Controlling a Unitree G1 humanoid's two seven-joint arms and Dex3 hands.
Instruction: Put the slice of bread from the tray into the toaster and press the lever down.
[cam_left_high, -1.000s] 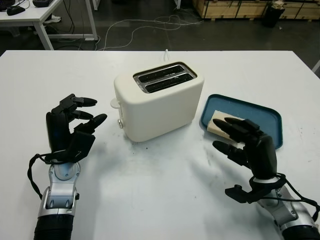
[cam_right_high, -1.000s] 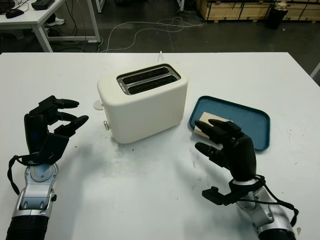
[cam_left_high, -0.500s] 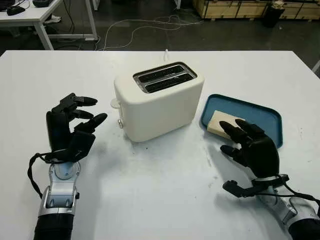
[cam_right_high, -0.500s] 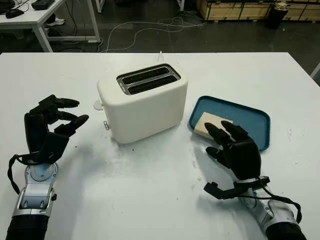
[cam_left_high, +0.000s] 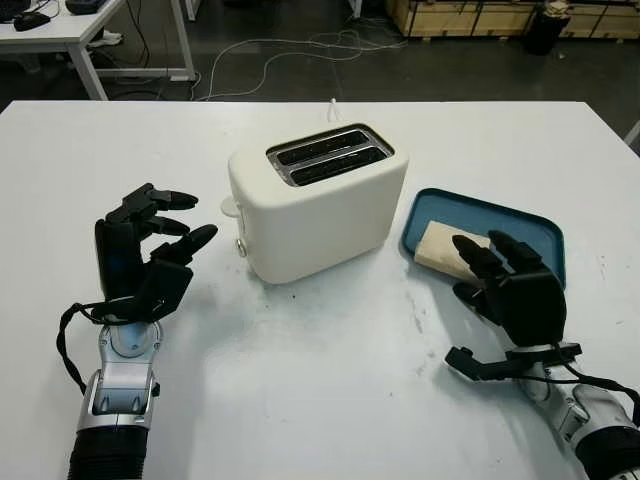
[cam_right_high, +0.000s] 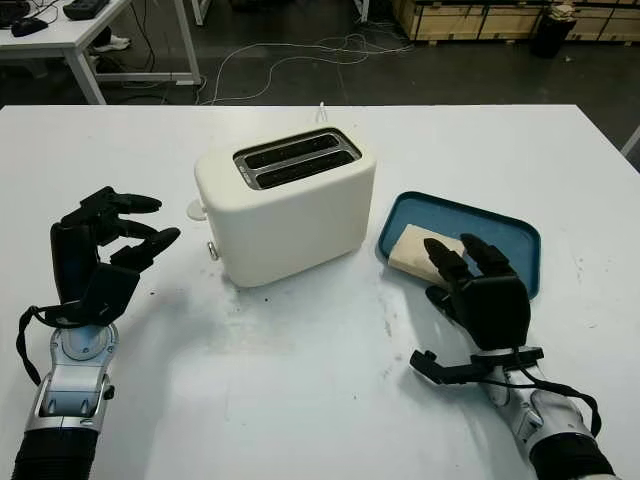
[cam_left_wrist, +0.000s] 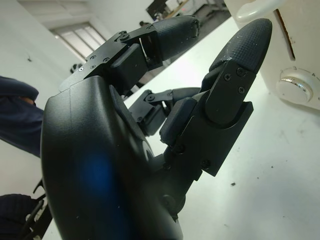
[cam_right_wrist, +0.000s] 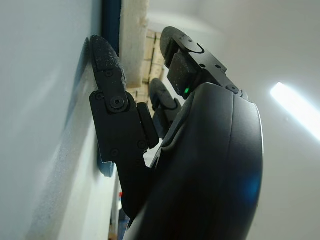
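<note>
Your right hand (cam_left_high: 510, 290) is open over the tray (cam_left_high: 535, 232), fingers above the near end of the bread (cam_left_high: 436, 246), which lies flat at the tray's near-left corner. Close too shallow and you may shove the bread against the rim or pinch the rim itself. The toaster (cam_left_high: 315, 205) stands just beyond the fingers' left, slots empty. Your left hand (cam_left_high: 140, 260) hangs curled near the lever (cam_left_high: 231, 207).
</note>
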